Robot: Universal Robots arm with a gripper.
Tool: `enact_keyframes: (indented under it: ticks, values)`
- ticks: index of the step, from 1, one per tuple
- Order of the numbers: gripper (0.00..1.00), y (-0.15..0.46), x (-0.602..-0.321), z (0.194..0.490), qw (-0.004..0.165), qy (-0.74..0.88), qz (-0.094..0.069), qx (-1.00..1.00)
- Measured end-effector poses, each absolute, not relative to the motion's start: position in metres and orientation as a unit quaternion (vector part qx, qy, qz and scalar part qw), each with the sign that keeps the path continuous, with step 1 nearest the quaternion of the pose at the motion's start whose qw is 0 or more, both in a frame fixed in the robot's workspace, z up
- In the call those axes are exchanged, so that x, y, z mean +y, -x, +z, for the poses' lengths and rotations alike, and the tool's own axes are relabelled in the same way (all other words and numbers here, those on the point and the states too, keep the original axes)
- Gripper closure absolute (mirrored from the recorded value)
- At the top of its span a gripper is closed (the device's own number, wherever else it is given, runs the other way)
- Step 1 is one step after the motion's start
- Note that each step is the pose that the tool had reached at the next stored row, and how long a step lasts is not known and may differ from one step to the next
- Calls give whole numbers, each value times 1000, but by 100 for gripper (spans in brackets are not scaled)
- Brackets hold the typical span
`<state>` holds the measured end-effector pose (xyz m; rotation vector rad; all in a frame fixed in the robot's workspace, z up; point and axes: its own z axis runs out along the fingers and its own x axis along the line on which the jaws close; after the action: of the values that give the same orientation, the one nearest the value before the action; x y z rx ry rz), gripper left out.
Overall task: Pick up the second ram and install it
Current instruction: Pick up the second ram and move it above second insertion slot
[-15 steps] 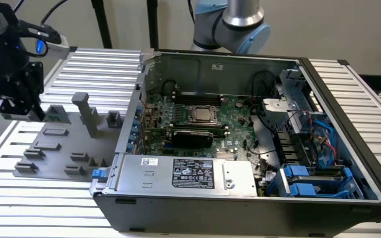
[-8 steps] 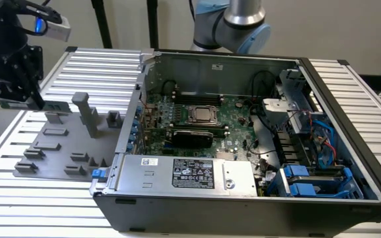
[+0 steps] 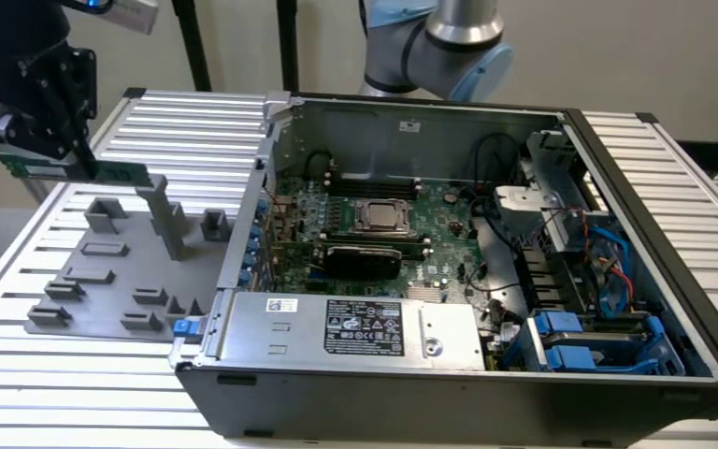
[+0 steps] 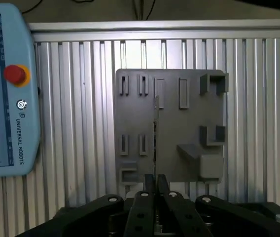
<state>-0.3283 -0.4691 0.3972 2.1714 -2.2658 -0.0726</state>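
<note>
The second ram (image 3: 120, 173), a thin green stick, hangs level in the air over the grey fixture plate (image 3: 109, 281) at the exterior view's left. My gripper (image 3: 82, 165) is shut on it from above, with both ends of the stick sticking out past the fingers. In the wrist view the ram (image 4: 155, 133) shows edge-on as a thin line running out from between my black fingers (image 4: 149, 183), with the grey fixture plate (image 4: 189, 123) far below it. The stick is clear of the plate's holders.
An open computer case (image 3: 459, 393) lies to the exterior view's right, with the motherboard (image 3: 440, 238) and silver processor (image 3: 384, 217) inside. Cables and blue drive bays (image 3: 596, 341) crowd its right side. A teach pendant (image 4: 7, 89) rests on the slatted table (image 4: 76, 148).
</note>
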Motion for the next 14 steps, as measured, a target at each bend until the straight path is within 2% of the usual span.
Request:
enact_keyframes:
  ticks: [14]
  values:
    - [86, 266, -467, 435, 3, -692, -24, -722]
